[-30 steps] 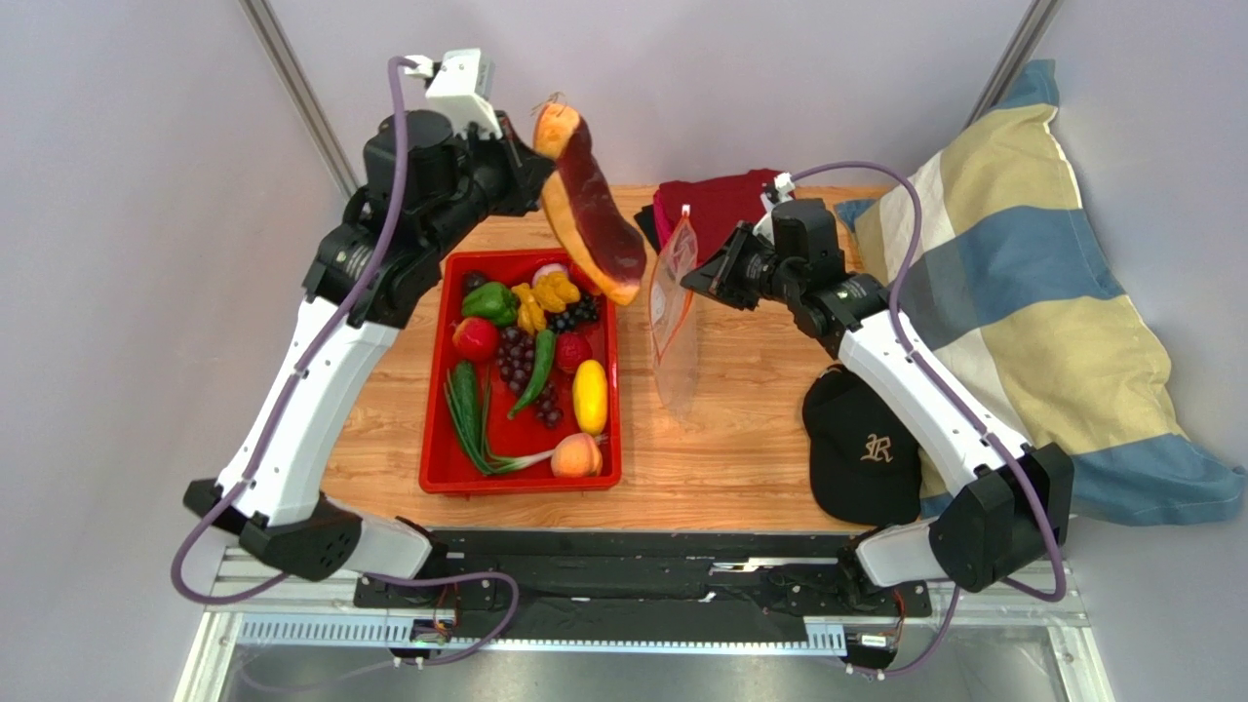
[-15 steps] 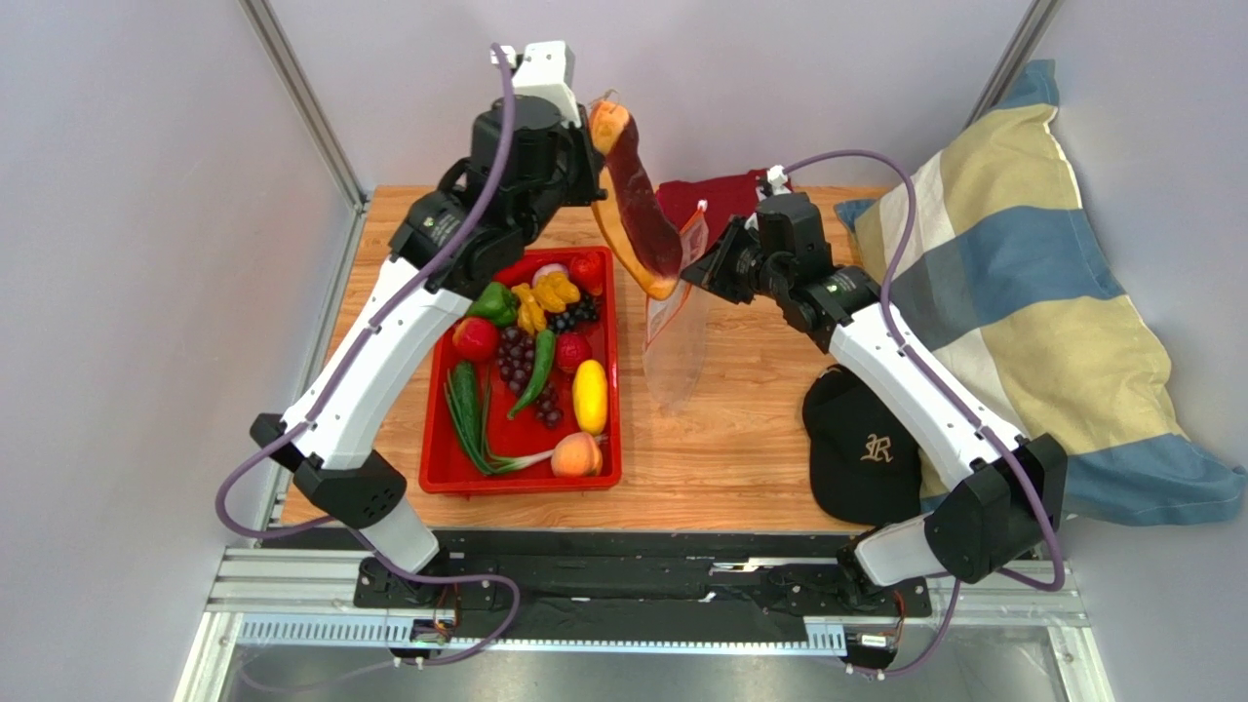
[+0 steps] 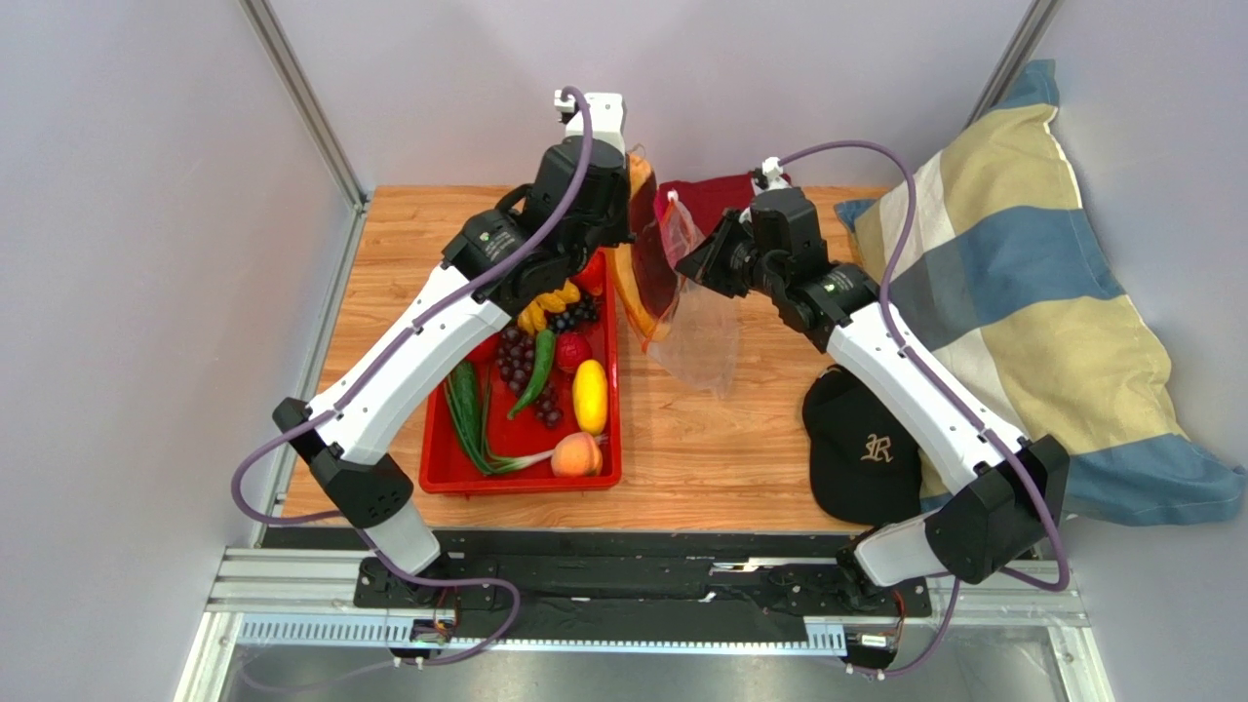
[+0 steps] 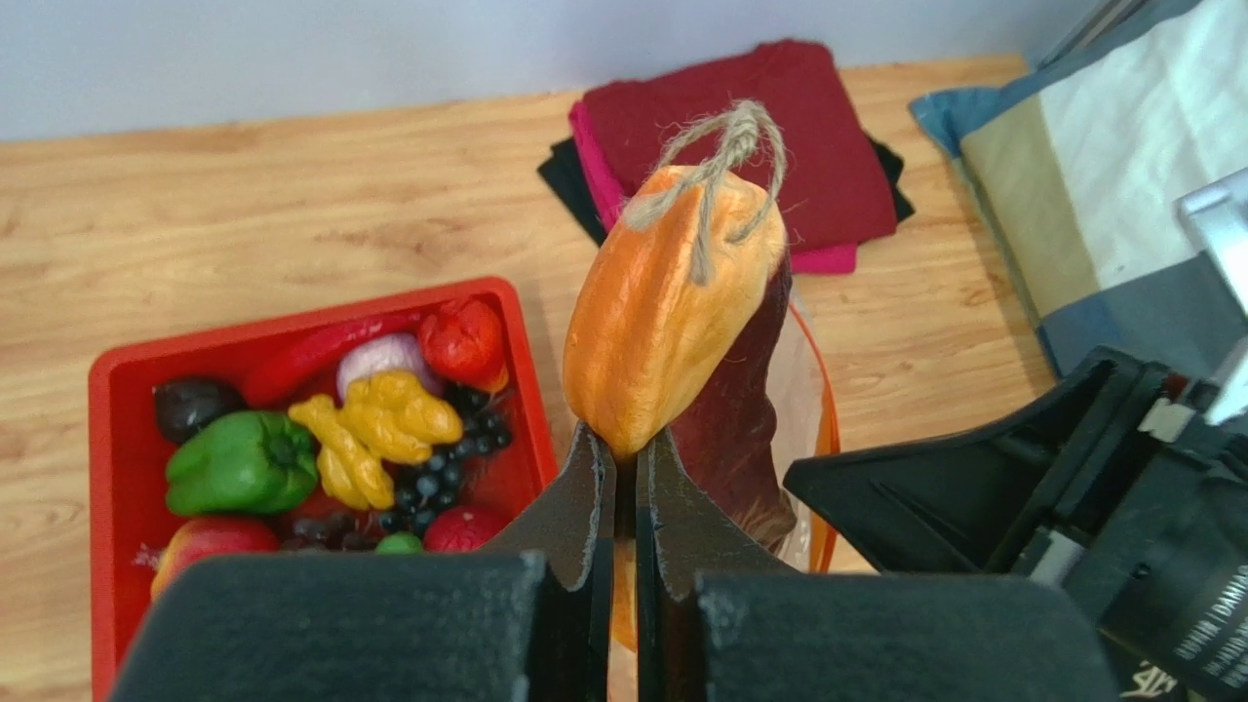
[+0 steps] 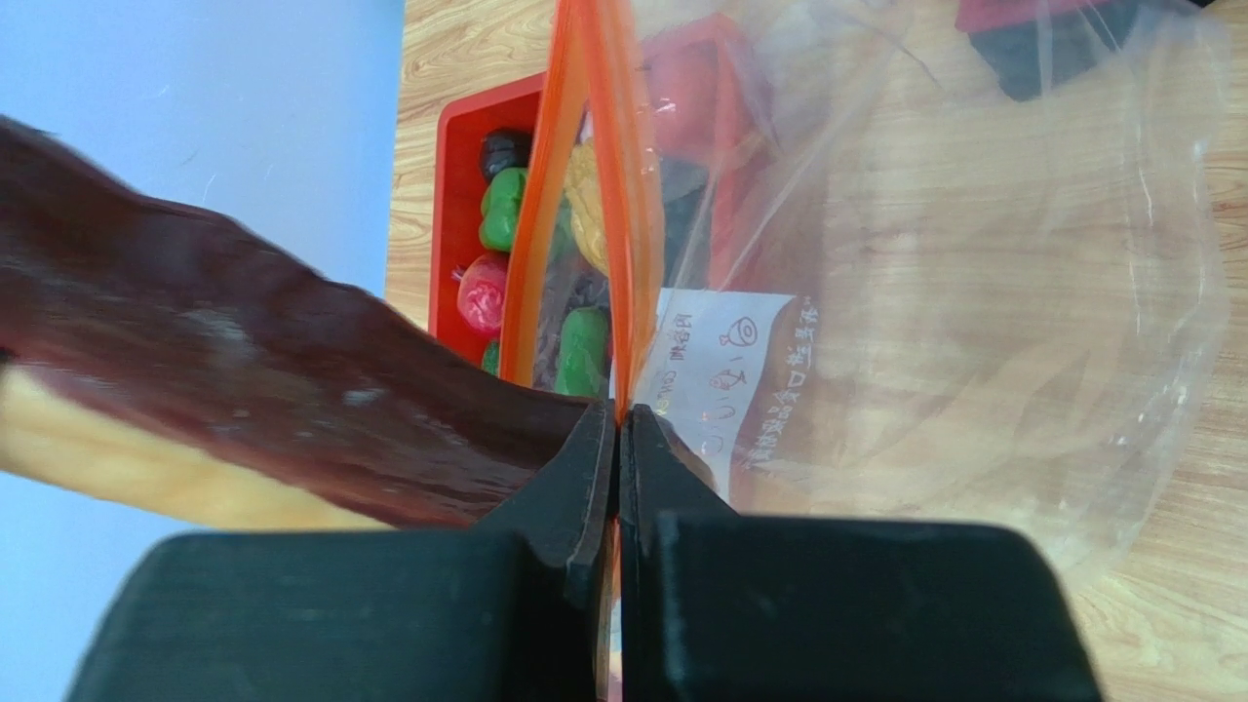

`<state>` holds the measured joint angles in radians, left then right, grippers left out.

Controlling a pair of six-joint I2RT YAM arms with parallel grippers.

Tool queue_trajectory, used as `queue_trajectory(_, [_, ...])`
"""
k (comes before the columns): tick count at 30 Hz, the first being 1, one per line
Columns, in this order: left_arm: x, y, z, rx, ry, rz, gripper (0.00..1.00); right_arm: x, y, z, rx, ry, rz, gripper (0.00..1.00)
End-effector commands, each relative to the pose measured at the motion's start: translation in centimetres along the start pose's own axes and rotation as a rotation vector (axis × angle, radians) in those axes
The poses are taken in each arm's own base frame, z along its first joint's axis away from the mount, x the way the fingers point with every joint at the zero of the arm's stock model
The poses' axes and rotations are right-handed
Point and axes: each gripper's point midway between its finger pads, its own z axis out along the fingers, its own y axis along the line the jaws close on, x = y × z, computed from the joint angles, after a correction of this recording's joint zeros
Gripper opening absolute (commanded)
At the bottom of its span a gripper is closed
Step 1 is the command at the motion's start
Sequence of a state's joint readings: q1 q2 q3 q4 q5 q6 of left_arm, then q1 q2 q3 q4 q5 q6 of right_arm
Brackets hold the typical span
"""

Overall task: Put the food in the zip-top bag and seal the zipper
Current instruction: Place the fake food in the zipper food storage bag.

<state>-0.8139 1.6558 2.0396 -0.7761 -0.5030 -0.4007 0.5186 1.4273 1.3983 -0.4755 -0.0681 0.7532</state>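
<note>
My left gripper (image 4: 626, 439) is shut on a large toy ham (image 4: 667, 307), a piece of food with orange rind, a dark red face and a twine loop. The ham (image 3: 646, 256) hangs upright against the mouth of the clear zip-top bag (image 3: 700, 344); whether its lower end is inside I cannot tell. My right gripper (image 5: 617, 417) is shut on the bag's orange zipper (image 5: 586, 190) and holds the bag (image 5: 952, 293) up off the table. In the top view this gripper (image 3: 689, 261) sits just right of the ham. More food, such as a green pepper (image 4: 242, 461), lies in the tray.
The red tray (image 3: 440, 480) stands left of the bag. Folded dark red cloths (image 3: 725, 198) lie at the back. A black cap (image 3: 864, 446) sits near the front right. A striped pillow (image 3: 1011, 293) covers the table's right side.
My left arm has swung right, carrying the ham from above the tray's back corner to the bag's mouth. The right gripper shifted slightly and the bag now tilts.
</note>
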Motion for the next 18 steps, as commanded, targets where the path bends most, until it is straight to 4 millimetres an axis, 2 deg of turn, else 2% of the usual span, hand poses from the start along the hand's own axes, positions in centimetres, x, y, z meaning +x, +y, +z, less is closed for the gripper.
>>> queue_trajectory(1, [-2.1, 0.3, -0.5, -0.039, -0.059, -0.103, 0.0, -1.7, 1.9, -0.5, -0.038, -0.063, -0.018, 0.0])
queue_trajectory(4, [-2.3, 0.0, -0.3, -0.027, -0.058, -0.156, 0.0, -2.2, 2.1, -0.8, -0.033, -0.083, -0.031, 0.0])
queue_trajectory(6, [-1.3, -0.4, -0.3, -0.003, -0.02, -0.171, 0.0, -2.7, 2.2, -0.9, -0.028, -0.1, -0.043, 0.0])
queue_trajectory(8, [0.5, -0.5, 0.0, -0.003, 0.041, -0.161, 0.0, -3.5, 2.2, -1.2, -0.014, -0.134, -0.041, 0.0])
queue_trajectory(11, [2.9, -0.5, 0.7, -0.022, 0.119, -0.189, 0.0, -3.4, 2.9, -1.6, -0.032, -0.139, -0.047, 0.0])
queue_trajectory(13, [3.8, -0.5, 1.3, -0.036, 0.141, -0.211, 0.0, -3.5, 3.2, -1.8, -0.035, -0.148, -0.043, 0.0])
queue_trajectory(18, [4.6, -1.2, 2.4, -0.031, 0.168, -0.203, 0.0, -3.7, 3.9, -2.1, -0.014, -0.196, -0.066, 0.0])
